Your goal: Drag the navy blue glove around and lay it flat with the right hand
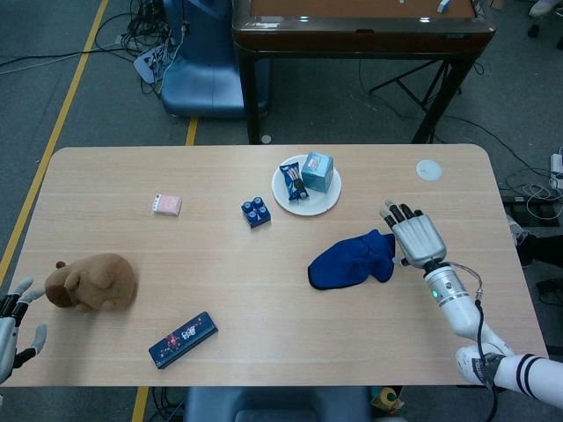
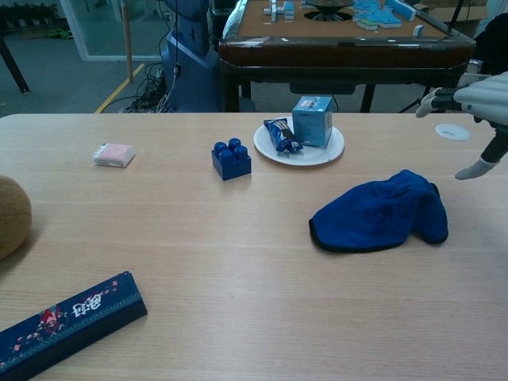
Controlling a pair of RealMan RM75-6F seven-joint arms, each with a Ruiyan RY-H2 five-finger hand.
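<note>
The tabletop (image 1: 132, 176) carries everything. The glove (image 1: 350, 261) lies spread flat right of centre, below the plate (image 1: 306, 199), touching nothing else. Just right of it the right robot hand (image 1: 416, 238) hovers with fingers (image 1: 398, 211) wide apart, holding nothing; its arm runs back to the near right edge. The left robot hand (image 1: 13, 321) shows at the near left corner, fingers spread, holding nothing, beside the brown plush (image 1: 91, 281).

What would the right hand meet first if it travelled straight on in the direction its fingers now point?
Probably nothing on the table. The right hand is open, its fingers aimed toward the far edge; the navy blue glove lies beside it, off that line. The small white disc sits slightly off it, though depth is unclear.
</note>
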